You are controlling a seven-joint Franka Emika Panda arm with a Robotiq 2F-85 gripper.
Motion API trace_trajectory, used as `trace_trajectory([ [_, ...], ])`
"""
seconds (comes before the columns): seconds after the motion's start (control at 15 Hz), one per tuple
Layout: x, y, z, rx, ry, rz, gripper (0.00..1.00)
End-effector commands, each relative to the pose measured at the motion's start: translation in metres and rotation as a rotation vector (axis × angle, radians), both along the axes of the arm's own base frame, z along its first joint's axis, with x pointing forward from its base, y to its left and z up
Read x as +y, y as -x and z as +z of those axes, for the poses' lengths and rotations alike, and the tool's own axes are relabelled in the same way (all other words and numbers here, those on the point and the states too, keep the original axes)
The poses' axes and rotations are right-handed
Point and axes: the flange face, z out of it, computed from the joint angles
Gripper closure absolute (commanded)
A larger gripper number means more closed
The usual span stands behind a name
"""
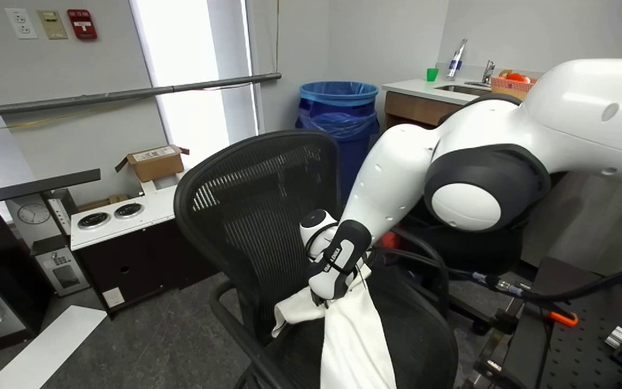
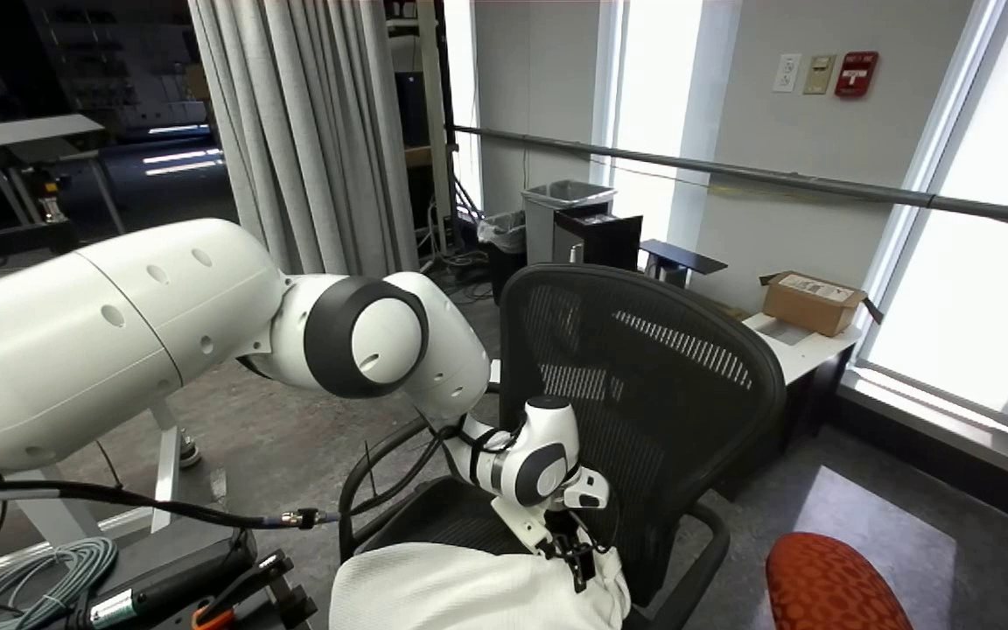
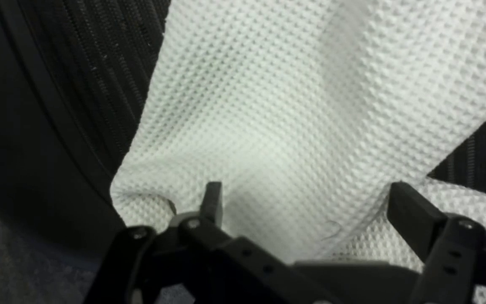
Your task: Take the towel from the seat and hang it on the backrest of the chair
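The white towel (image 1: pixel 357 340) lies over the black seat (image 1: pixel 416 335) of the office chair and hangs toward its front edge. It also shows in an exterior view (image 2: pixel 443 591) and fills most of the wrist view (image 3: pixel 268 105). The chair's black mesh backrest (image 1: pixel 268 205) rises behind the towel, and it stands upright in an exterior view (image 2: pixel 644 385). My gripper (image 3: pixel 304 190) points down at the towel near the foot of the backrest. Its fingers are wide apart, with bunched towel below and between them. Whether the fingertips touch the cloth I cannot tell.
Chair armrests (image 1: pixel 235 324) (image 2: pixel 701 560) flank the seat. An orange-red chair (image 2: pixel 828 582) stands nearby. A toy stove (image 1: pixel 122 216) with a cardboard box (image 1: pixel 157 162) is behind the backrest, near a blue bin (image 1: pixel 338 108). A cable (image 2: pixel 206 516) runs along the arm.
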Motion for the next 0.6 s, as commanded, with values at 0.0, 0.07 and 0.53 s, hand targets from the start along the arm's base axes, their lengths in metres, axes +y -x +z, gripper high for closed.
trace_trajectory([
  [0.0, -0.002, -0.017, -0.004, -0.031, -0.027, -0.05, 0.0],
  [0.07, -0.002, -0.017, -0.007, -0.029, -0.026, -0.054, 0.0],
  [0.53, -0.015, 0.002, -0.015, 0.007, -0.021, -0.071, 0.42],
])
